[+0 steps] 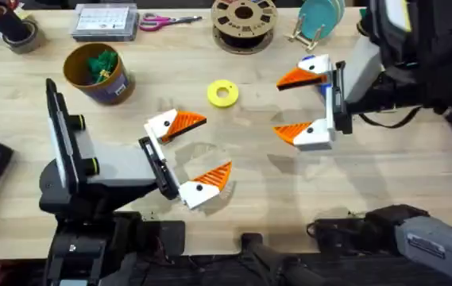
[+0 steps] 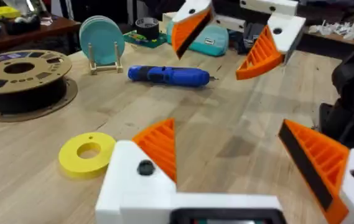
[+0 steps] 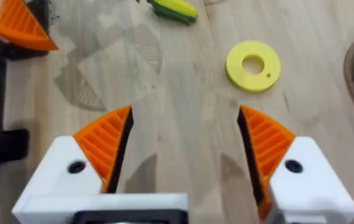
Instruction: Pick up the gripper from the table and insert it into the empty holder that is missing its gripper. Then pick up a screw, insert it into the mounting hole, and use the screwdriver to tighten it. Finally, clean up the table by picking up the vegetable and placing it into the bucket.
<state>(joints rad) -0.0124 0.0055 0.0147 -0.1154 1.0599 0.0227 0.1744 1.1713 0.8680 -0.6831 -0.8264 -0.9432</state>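
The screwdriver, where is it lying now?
In the left wrist view the blue screwdriver lies flat on the table, beside the teal plates on their small rack, beyond the yellow ring.

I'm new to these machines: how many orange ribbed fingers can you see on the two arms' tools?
4. Two on the left tool: one finger toward the yellow ring, one nearer the bases. Two on the right tool: one farther, one nearer. Others may be hidden.

No text, label or number can be read on anything here
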